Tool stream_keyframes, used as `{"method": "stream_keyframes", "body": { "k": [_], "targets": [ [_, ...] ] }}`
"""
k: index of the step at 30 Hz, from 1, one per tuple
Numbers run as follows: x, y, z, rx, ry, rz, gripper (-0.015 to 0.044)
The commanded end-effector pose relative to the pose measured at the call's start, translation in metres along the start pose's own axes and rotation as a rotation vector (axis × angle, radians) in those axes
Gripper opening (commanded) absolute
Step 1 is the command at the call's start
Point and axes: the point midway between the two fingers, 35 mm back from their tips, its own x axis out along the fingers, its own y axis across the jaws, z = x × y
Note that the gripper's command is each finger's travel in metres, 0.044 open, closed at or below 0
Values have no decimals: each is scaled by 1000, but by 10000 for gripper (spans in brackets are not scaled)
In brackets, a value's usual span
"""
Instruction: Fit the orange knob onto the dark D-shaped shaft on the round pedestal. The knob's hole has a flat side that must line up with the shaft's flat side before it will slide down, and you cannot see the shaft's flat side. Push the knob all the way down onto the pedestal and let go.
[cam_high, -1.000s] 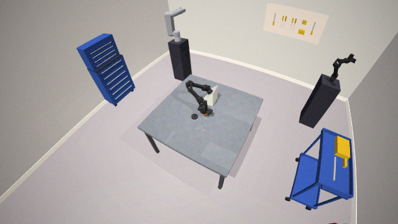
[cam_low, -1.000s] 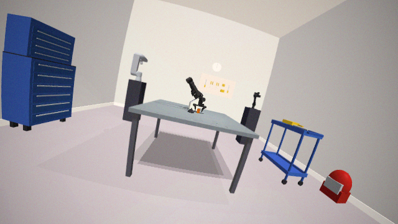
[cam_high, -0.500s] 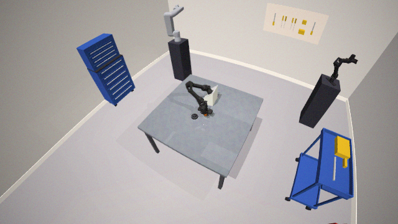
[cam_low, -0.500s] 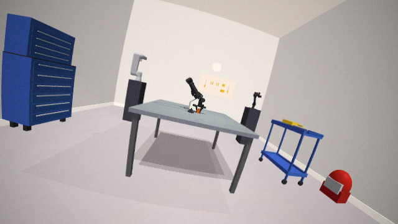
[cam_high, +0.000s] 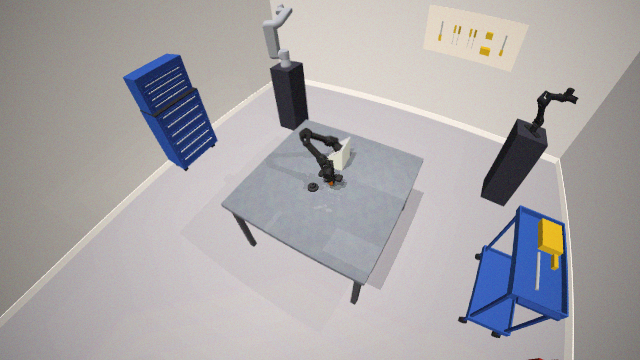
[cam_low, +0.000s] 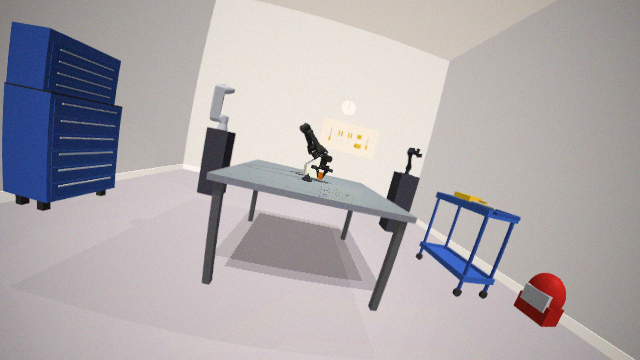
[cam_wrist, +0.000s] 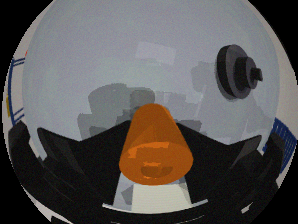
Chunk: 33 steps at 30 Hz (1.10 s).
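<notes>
The orange knob (cam_high: 331, 183) (cam_low: 320, 176) (cam_wrist: 155, 145) stood between the fingers of the gripper (cam_high: 332, 181) (cam_low: 321, 172) (cam_wrist: 152, 125), just beside the round pedestal (cam_high: 313, 187) (cam_low: 307, 178) (cam_wrist: 226, 70) and apart from it on the grey table (cam_high: 280, 200) (cam_low: 310, 192) (cam_wrist: 110, 50). That sideways gap was what the coming move turned on: in the wrist view the pedestal lay up and to the right of the knob, its dark shaft (cam_wrist: 257, 74) pointing away from the disc, while in the top view it lay a little to the left of the fingers. The knob's long axis ran close to the line of the gripper, as far as the wrist view told, with the broad end nearer that camera. The fingers were partly closed, pinching the knob from both sides, neither wide apart nor pressed together. Whether the knob's bottom touched the table could not be told. The grasp looked just made, and the fitting had still to be done. The next move probably called for a lift clear of the shaft's top, a shift across, then small turns until the unseen flats matched; pushing down too soon could have jammed or tilted the knob.
</notes>
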Motion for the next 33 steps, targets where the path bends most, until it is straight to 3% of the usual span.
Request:
{"method": "stream_keyframes", "body": {
  "k": [1,18,33],
  "targets": [
    [-21,6,7,6,-13,13,0],
    [-117,13,-1,9,-9,-1,0],
    [-111,-4,20,9,-10,17,0]
  ]
}}
